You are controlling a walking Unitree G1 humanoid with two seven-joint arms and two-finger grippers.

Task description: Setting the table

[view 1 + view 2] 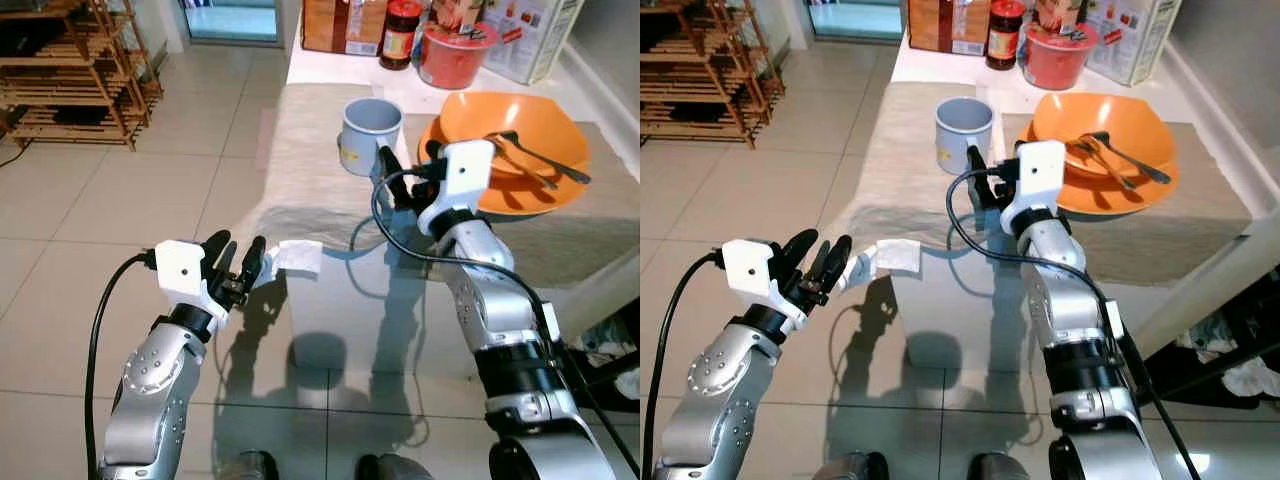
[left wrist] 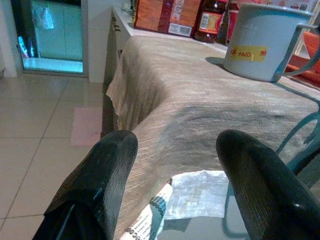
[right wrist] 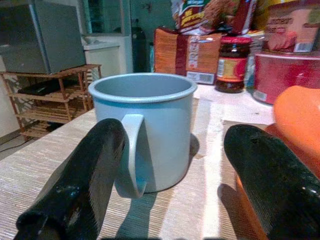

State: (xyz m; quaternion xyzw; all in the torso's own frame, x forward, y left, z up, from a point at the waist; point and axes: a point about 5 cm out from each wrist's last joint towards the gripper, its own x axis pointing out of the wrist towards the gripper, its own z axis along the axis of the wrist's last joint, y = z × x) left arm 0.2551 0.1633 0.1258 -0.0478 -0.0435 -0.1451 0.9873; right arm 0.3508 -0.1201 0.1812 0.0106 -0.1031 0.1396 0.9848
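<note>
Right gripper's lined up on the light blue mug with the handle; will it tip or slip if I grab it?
The light blue mug looks rigid and probably light, seemingly empty. Smooth glossy walls may slip. Pushed high, it might tip or drag the beige tablecloth.

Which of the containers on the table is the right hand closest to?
The pale blue mug, right ahead of the open right hand; the jar and red tub stand farther back.

right gripper (image 1: 390,172) open, mug (image 1: 368,135) just ahead, handle between fingers | orange bowl (image 1: 520,130) with fork (image 1: 535,158) close on right, blocks that side | jar (image 1: 401,33), red tub (image 1: 455,52), boxes (image 1: 335,22) crowd table's far edge | table's left edge: bare cloth (image 1: 300,160), free | near-left corner: left gripper (image 1: 243,270) open over floor
</note>
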